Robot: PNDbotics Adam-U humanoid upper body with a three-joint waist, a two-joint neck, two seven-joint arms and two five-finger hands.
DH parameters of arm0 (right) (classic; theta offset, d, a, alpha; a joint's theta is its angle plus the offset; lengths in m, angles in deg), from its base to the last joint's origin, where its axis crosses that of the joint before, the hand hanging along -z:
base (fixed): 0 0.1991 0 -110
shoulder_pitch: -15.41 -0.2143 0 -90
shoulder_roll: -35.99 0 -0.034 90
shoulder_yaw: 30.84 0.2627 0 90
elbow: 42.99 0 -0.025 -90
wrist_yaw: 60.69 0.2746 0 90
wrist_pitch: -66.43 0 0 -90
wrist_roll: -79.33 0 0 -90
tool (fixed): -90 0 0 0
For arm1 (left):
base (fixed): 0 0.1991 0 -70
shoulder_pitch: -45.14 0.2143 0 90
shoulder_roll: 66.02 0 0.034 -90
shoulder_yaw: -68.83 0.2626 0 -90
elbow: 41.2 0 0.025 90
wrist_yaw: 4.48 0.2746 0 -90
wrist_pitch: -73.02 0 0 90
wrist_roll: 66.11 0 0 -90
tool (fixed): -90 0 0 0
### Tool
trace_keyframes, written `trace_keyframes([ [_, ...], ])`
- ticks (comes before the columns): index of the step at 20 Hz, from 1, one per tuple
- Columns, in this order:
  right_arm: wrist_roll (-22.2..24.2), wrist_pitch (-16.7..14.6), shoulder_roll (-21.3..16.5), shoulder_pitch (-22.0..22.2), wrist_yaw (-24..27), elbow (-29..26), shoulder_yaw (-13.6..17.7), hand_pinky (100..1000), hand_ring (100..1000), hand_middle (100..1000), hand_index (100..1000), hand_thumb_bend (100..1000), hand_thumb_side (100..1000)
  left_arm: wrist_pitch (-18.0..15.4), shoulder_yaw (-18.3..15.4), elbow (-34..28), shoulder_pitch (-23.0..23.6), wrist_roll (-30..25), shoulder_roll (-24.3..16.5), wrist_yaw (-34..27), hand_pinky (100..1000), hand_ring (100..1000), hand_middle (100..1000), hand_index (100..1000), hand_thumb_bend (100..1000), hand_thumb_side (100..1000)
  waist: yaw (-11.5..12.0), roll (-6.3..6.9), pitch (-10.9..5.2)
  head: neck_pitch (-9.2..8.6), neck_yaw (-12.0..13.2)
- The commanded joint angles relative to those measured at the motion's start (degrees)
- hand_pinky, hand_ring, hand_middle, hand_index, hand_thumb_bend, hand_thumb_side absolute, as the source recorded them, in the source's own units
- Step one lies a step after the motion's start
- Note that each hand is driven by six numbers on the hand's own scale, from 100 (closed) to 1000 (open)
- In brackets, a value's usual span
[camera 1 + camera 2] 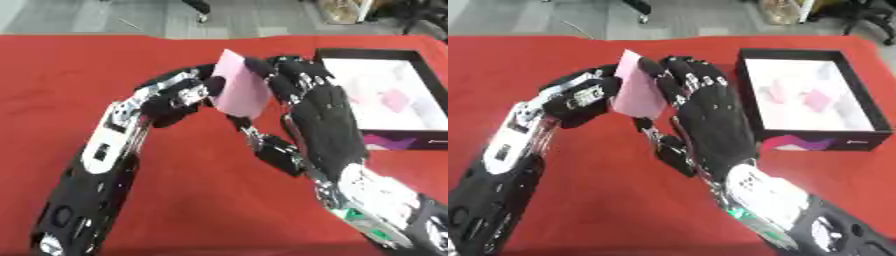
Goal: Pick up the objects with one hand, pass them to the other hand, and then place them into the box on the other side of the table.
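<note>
Red tablecloth (pixel 192 200) covers whole work surface, slightly wrinkled. Beyond far table edge, grey floor (pixel 105 17) at 12 o'clock, evenly lit. Dark legs, possibly chair base (pixel 868 17), at 1 o'clock. Pale cardboard-like shape (pixel 346 10) at top edge, too blurred to identify. Another dark leg (pixel 199 7) near 12 o'clock.
</note>
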Motion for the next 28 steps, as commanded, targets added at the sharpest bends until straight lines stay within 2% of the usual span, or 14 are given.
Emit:
trace_keyframes([
  [1, -4.1, 1.4, -0.6, -0.9, 1.3, -0.7, 2.7, 578, 675, 340, 438, 100, 100, -1.4, 2.5, -1.7, -0.2, -1.1, -0.3, 0.2, 713, 587, 543, 634, 100, 752, -0.1, 0.01, -0.94, -0.13, -0.4],
  [3, -6.2, 1.4, -0.9, -0.6, 2.3, -0.7, 3.0, 577, 673, 338, 435, 100, 100, -1.8, 1.8, -1.7, -0.1, -1.1, -0.8, 0.2, 725, 621, 589, 680, 100, 891, 0.0, 0.0, -0.95, -0.13, -0.6],
  [5, -8.1, 1.2, -1.6, -0.1, 3.2, -0.7, 3.4, 578, 672, 339, 436, 100, 100, -2.1, 0.5, -1.7, -0.1, -1.1, -1.4, 0.0, 732, 645, 620, 706, 109, 957, 0.0, -0.05, -0.97, -0.13, -1.3],
  [6, -8.8, 1.1, -2.0, 0.2, 3.6, -0.7, 3.7, 577, 671, 338, 435, 100, 100, -2.1, -0.3, -1.6, -0.1, -1.1, -1.6, -0.1, 738, 662, 642, 723, 146, 985, 0.0, -0.08, -0.98, -0.13, -1.7],
  [10, -12.0, 0.8, -4.7, 1.6, 6.6, -0.7, 5.2, 564, 675, 333, 429, 100, 100, -2.2, -5.0, -1.0, -0.5, -1.1, -2.9, 0.6, 752, 705, 708, 763, 214, 1000, 0.2, -0.25, -1.1, -0.13, -4.5],
  [11, -13.2, 1.0, -5.6, 2.1, 8.1, -0.7, 5.8, 554, 681, 329, 425, 100, 100, -2.2, -6.7, -0.7, -0.6, -1.1, -3.2, 0.8, 759, 727, 742, 780, 233, 1000, 0.3, -0.28, -1.13, -0.13, -5.2],
  [14, -17.1, 3.0, -8.3, 2.7, 13.7, -0.7, 9.1, 533, 691, 322, 417, 100, 100, -2.0, -12.8, -0.3, -0.3, -1.1, -4.4, 2.1, 763, 739, 760, 786, 237, 1000, 0.5, -0.3, -1.13, -0.13, -7.2],
  [16, -20.4, 5.5, -10.4, 3.9, 18.5, -0.7, 11.9, 513, 705, 316, 412, 100, 100, -1.8, -17.2, -0.6, 0.5, -0.9, -5.4, 2.6, 759, 734, 754, 783, 227, 1000, 0.7, -0.28, -1.06, -0.13, -8.7],
  [17, -22.2, 7.1, -11.3, 5.0, 21.4, -0.7, 13.2, 484, 730, 309, 407, 100, 100, -1.6, -19.1, -1.0, 1.0, -0.4, -5.8, 2.6, 753, 723, 742, 774, 193, 1000, 0.8, -0.25, -0.99, -0.13, -9.5],
  [20, -24.0, 14.7, -15.4, 8.7, 31.5, -0.7, 19.9, 460, 754, 305, 408, 100, 100, -1.1, -24.4, -3.6, 3.5, 4.1, -7.6, 2.6, 747, 714, 734, 767, 145, 993, 1.3, -0.03, -0.88, -0.13, -12.2],
  [23, -24.2, 23.5, -19.7, 11.2, 39.7, -0.7, 25.2, 449, 795, 315, 431, 100, 111, -1.6, -27.0, -8.0, 6.7, 8.2, -8.7, 1.6, 743, 707, 717, 750, 103, 941, 2.1, 0.25, -0.78, -0.13, -14.6],
  [26, -24.2, 25.6, -22.3, 12.7, 51.6, 0.6, 30.3, 443, 839, 335, 458, 100, 167, -2.6, -28.3, -12.4, 9.6, 10.4, -8.9, 1.0, 741, 703, 707, 743, 100, 901, 3.0, 0.67, -0.79, -0.13, -16.1],
  [28, -24.2, 25.8, -23.4, 11.8, 58.5, 6.2, 32.7, 454, 874, 370, 497, 100, 244, -3.4, -28.8, -15.4, 11.3, 11.4, -8.4, 0.5, 741, 700, 702, 740, 100, 873, 3.7, 0.94, -0.8, -0.13, -16.7],
])
